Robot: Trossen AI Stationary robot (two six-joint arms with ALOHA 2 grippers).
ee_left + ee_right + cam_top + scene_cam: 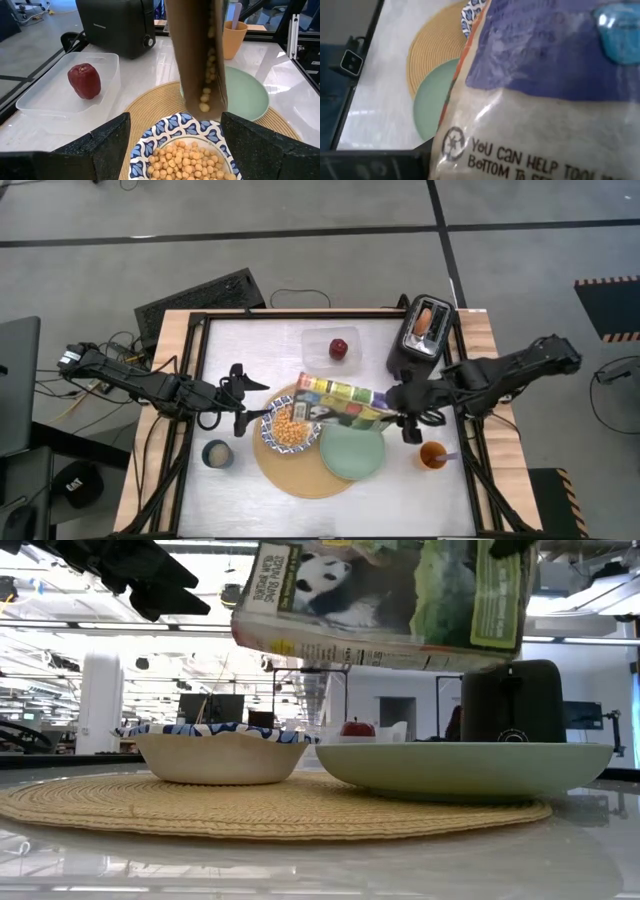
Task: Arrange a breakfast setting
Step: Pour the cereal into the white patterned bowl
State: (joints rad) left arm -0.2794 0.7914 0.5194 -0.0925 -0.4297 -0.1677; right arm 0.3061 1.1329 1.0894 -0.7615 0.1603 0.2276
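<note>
So we've got the right gripper clamped on the far end of the colourful panda cereal box, holding it lifted and tipped sideways over the table. The box stretches from that gripper toward the left arm, and its open end hangs right above the blue-and-white patterned bowl. In the left wrist view we see round tan cereal pieces inside the box mouth, and the bowl under it is already well loaded with them.

The bowl sits on the left part of the round tan woven mat, and the pale green plate sits on the mat's right part, just beside the bowl (the box's gripped end hovers over the plate's far rim).

The left gripper has its fingers spread wide with nothing in them, hanging just to the left of the bowl, apart from it.

Farther back, the small red apple rests in the clear plastic container, and a toast slice pokes out of the black toaster. An orange cup stands right of the plate.
</note>
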